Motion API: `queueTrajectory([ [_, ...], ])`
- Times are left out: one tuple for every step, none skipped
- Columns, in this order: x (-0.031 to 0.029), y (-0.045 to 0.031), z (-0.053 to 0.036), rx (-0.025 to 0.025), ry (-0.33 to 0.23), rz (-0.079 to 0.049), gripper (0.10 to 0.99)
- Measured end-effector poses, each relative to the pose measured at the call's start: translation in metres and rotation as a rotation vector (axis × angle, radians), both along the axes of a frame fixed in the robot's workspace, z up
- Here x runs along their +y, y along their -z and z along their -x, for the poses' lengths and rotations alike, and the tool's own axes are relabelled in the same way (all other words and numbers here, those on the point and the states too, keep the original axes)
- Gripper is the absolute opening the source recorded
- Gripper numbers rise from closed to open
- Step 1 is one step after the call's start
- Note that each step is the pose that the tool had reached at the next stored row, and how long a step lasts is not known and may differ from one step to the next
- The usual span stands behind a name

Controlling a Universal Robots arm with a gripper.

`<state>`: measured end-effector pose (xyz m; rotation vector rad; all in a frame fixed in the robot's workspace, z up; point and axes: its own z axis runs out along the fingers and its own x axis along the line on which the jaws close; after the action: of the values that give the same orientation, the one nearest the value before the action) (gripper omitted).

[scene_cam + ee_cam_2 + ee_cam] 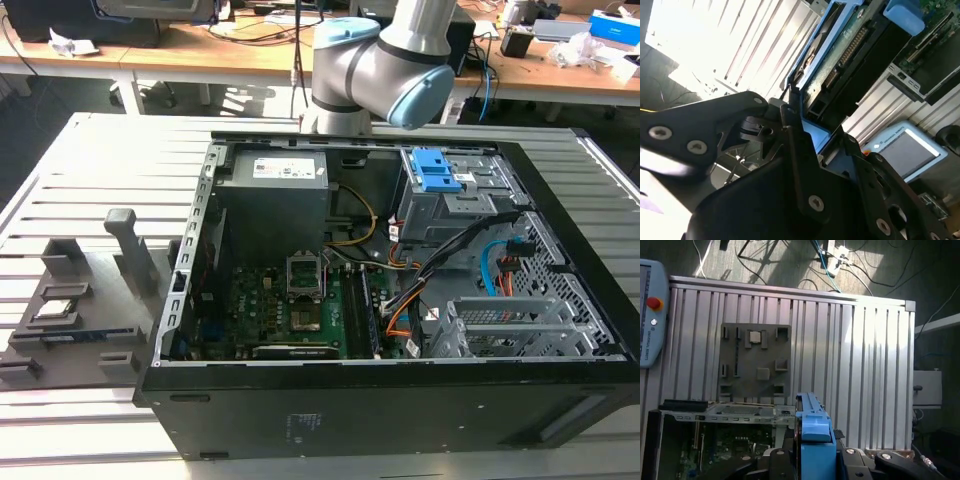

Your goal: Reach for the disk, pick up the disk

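Note:
In the second wrist view the disk (850, 55) runs away from the camera edge-on: a dark drive with a row of connector pins, framed by a bright blue side rail. My gripper (812, 136) is shut on its near blue end, one black finger (795, 150) on each side. The first wrist view looks down from high over the table, with the disk's blue rail (812, 437) standing between the black gripper parts. In the exterior view the arm's elbow (385, 65) is behind the case.
An open computer case (200, 230) lies on a slatted aluminium table (865, 365), with blue plastic parts (440, 170) in its drive bay. A grey fixture plate (756, 360) sits beside the case. A teach pendant (650, 315) lies at the table's edge.

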<state>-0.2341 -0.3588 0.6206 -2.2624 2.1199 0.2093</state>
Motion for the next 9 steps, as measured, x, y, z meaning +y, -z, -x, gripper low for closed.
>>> queueTrajectory([
  [0.0000, 0.0003, -0.0003, -0.0001, 0.000, -0.010, 0.369],
  [0.0000, 0.0014, -0.0010, -0.0001, 0.000, -0.010, 0.369],
  [0.0000, 0.0037, -0.0022, 0.0000, 0.000, -0.010, 0.369],
  [0.0000, 0.0054, -0.0033, 0.0001, 0.000, -0.009, 0.369],
  [0.0000, 0.0067, -0.0045, -0.0001, 0.000, -0.009, 0.369],
  [0.0000, 0.0086, -0.0067, -0.0001, 0.000, -0.009, 0.369],
  [0.0000, 0.0108, -0.0111, 0.0000, 0.000, -0.009, 0.369],
  [0.0001, 0.0117, -0.0150, -0.0001, 0.000, -0.009, 0.369],
  [0.0001, 0.0123, -0.0186, 0.0000, 0.000, -0.009, 0.369],
])
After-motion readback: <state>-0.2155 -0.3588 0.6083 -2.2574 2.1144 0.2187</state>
